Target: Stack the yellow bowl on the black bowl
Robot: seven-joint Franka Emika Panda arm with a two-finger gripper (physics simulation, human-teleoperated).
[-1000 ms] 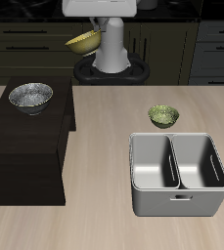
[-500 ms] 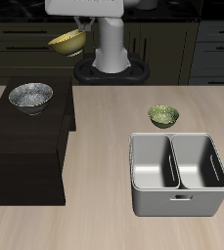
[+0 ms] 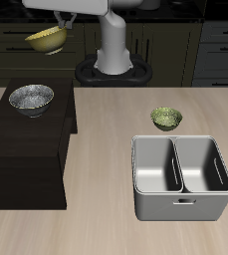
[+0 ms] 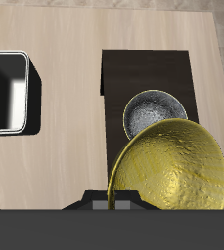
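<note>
gripper [image 3: 58,22] clamped on the yellow bowl [image 3: 45,39], carrying it up in the air

from the exterior view the bowl hangs tilted, high above the back of the dark cabinet [image 3: 26,149]. the black bowl [image 3: 31,99] sits on top of that cabinet, well below. olive-green bowl [image 3: 166,119] is on the surface [image 3: 106,224] just behind the grey two-compartment caddy [image 3: 181,204]. wrist view shows the yellow bowl [image 4: 172,168] partly overlapping the black one [image 4: 151,109]

Yellow bowl [image 4: 172,166] glossy, pebbled golden inside; black bowl [image 4: 155,112] speckled, metallic grey-white within a dark rim, on a matt black cabinet [image 3: 26,149]; table [image 3: 106,224] pale wood grain; grey two-bin caddy [image 3: 181,177] smooth, faintly sheened.
</note>
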